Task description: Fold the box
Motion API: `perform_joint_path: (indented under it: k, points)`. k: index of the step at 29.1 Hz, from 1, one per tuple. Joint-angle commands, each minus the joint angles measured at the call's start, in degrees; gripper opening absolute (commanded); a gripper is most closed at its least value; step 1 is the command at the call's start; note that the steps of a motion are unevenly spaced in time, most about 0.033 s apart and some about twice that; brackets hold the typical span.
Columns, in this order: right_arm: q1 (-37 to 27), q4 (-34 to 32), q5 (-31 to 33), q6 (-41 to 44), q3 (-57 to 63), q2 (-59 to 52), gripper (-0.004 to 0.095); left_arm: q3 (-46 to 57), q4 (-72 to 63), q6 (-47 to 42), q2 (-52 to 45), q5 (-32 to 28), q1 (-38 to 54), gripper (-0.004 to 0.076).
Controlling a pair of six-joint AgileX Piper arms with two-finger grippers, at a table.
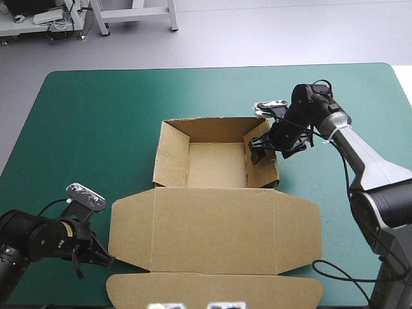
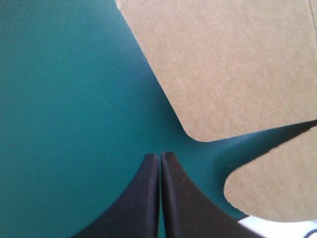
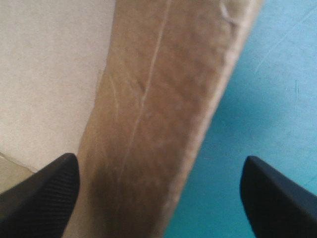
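Brown box [image 1: 215, 225] is sitting at the middle of the surface [image 1: 96, 129], walls up, lid lying flat nearside. Right gripper [image 1: 261, 149] is straddling the right wall, spread wide. Left gripper [image 2: 160, 157] is resting pressed together beside the lid's left flap. Likely wall-tuck step; next move is calling for pinching that wall and seating it.

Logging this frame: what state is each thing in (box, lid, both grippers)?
box: open tray, walls raised.
lid: flat on the teal-green cover, at the tray's near side.
left gripper: shut, holding nothing, beside the lid's left edge.
right gripper: open, straddling the tray's right wall.
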Motion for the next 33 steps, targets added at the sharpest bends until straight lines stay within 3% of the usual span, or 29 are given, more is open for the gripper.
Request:
perform_joint_path:
  k: [1, 5, 6, 7, 13, 21, 29, 33]
  points:
    - [-0.11, 0.02, 0.83, -0.76, -1.48, -0.85, 0.0571, -0.89, -0.25, -1.37, -1.79, 1.1, -0.02, -0.0007]
    - [-0.11, -0.55, 0.83, -0.76, -1.48, -0.28, 0.0099, -0.89, -0.25, -1.87, -4.0, 0.99, -0.02, -0.0007]
    - [-0.11, -0.3, 0.83, -1.12, -1.48, -0.28, 0.0012, -0.89, -0.25, -1.87, -4.37, 0.99, -0.02, -0.0007]
    - [-0.11, -0.23, 0.83, -1.59, -1.48, -0.39, -0.001, -0.89, -0.25, -1.87, -4.86, 0.99, -0.02, -0.0007]
    - [-0.11, -1.04, 0.44, -3.38, -1.59, -0.5, -0.0018, -0.89, -0.25, -1.87, -6.28, 1.09, -0.02, -0.0007]
    - [-3.45, -12.68, 0.93, -1.38, -9.34, -1.08, -0.0018, -0.89, -0.25, -1.87, -6.28, 2.02, -0.02, -0.0007]
    - [-15.79, -22.63, 0.78, -1.38, -16.99, -1.57, -0.0018, -0.89, -0.46, -2.08, -6.28, 2.02, -0.02, -0.0007]
    - [-24.57, -22.3, -0.47, -0.22, -17.06, -1.57, -0.0018, -0.89, -0.46, -2.16, -6.28, 2.02, -0.02, -0.0008]
